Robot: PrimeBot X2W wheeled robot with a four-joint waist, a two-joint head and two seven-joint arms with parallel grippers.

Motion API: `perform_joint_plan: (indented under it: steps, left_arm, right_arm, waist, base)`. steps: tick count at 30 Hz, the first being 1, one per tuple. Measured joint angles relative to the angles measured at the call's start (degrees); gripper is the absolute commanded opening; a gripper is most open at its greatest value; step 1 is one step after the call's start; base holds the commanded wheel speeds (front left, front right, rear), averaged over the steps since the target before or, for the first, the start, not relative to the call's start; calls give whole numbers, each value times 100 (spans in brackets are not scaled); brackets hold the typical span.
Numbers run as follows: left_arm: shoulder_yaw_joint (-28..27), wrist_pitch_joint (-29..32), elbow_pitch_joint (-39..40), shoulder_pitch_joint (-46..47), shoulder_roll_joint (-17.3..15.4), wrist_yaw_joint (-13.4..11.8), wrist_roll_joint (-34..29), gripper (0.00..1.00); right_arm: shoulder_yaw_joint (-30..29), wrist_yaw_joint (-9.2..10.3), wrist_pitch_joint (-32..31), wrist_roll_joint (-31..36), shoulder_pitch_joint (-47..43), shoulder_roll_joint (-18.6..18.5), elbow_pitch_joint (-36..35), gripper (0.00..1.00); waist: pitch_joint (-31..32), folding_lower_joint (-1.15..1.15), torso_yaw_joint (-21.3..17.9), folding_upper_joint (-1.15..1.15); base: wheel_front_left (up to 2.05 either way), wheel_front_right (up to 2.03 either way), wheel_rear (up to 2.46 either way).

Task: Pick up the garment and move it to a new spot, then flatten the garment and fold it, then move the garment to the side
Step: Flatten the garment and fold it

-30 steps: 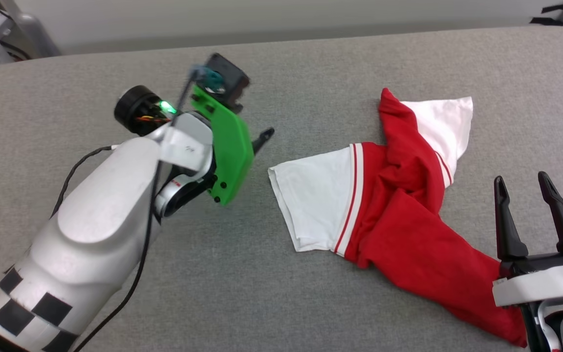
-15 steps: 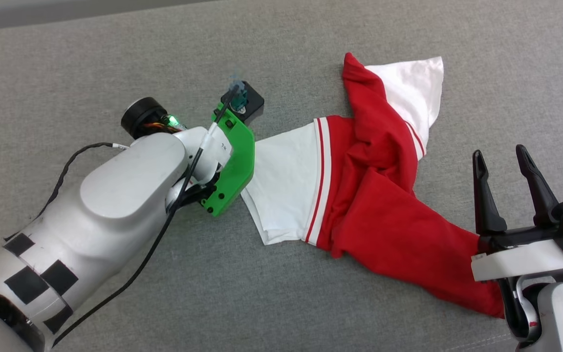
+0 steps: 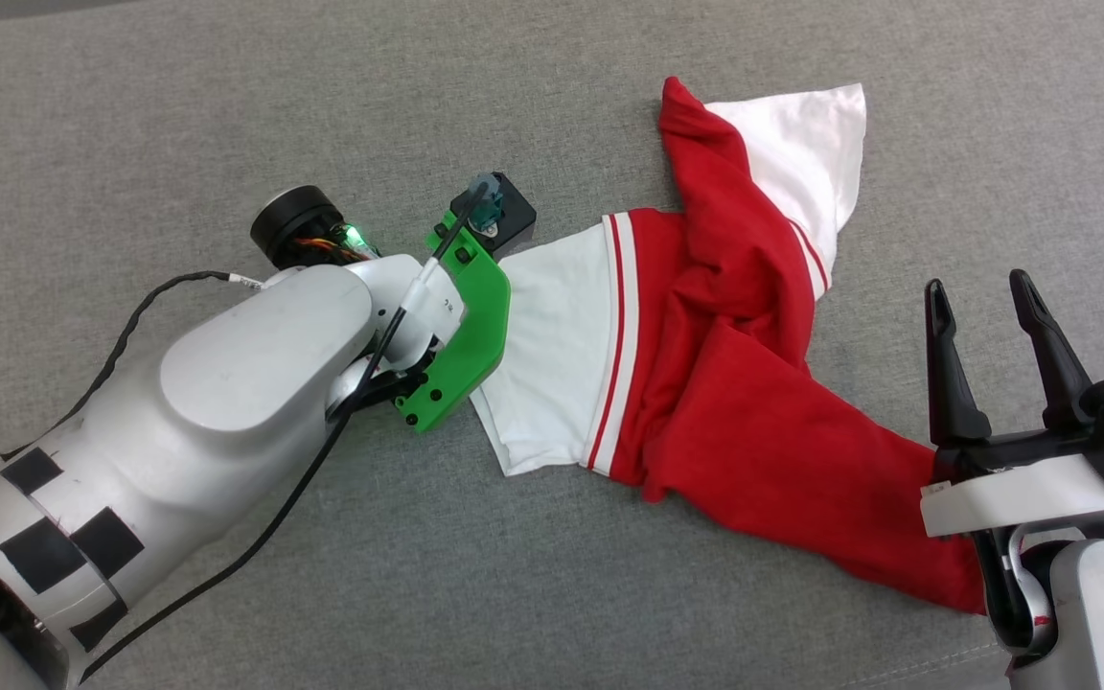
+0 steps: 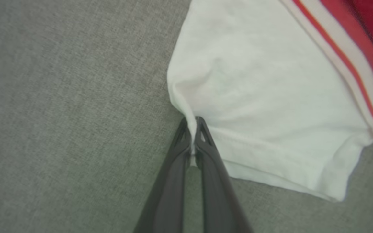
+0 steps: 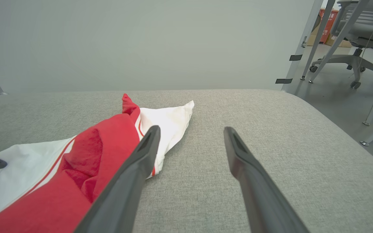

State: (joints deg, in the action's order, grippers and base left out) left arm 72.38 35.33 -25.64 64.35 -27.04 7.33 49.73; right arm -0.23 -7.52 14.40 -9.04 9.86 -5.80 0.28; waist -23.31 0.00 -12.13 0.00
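Observation:
The garment [image 3: 734, 383] lies crumpled on the grey padded surface [image 3: 226, 115], red body in the middle, one white sleeve toward my left arm and another at the far side. In the left wrist view my left gripper [image 4: 193, 129] is shut on the edge of the near white sleeve [image 4: 270, 97], with a fold of cloth pinched between the fingertips. In the head view its green wrist bracket [image 3: 461, 326] covers the fingers at that sleeve's left edge. My right gripper [image 3: 978, 287] stands open by the garment's red lower right end, with nothing between its fingers [image 5: 131, 181]. The garment [image 5: 108, 145] lies to its left.
The padded surface [image 5: 270, 136] stretches wide around the garment and ends in a rounded edge at the right of the right wrist view. Beyond it are a pale wall, metal table legs [image 5: 316, 38] and an office chair [image 5: 355, 61] on the floor.
My left arm came across to the white sleeve, and its gripper went from open to shut on the sleeve's edge. The head camera tilted down. The right gripper stayed open.

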Motion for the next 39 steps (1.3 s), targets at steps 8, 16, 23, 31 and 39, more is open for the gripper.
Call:
perform_joint_plan:
  steps: [8,16,23,31,39]
  left_arm:
    - [-32,-1384,-58,3,-224,3,-43,0]
    - [-453,-2172,29,-366,-994,-253,193,0]
    - [-605,-2370,186,-1231,-1651,-678,617,0]
    - [-648,-2477,73,-1993,-1925,-968,1035,0]
    - [-780,-2954,-42,-2162,-1719,-1158,1124,100]
  right_arm:
    - [-142,0,7,32,-31,-21,46,100]
    - [-299,0,8,32,-235,-66,102,100]
    - [-349,0,9,33,-294,-104,127,100]
    - [-398,0,-25,41,-396,-176,140,100]
    - [-450,0,-132,40,-397,-253,122,100]
  waist:
    - [247,0,189,0]
    - [514,0,503,0]
    - [704,0,755,0]
    - [806,0,882,0]
    - [930,0,949,0]
  base:
    - [0,0,0]
    - [0,0,0]
    - [0,0,0]
    - [0,0,0]
    - [0,0,0]
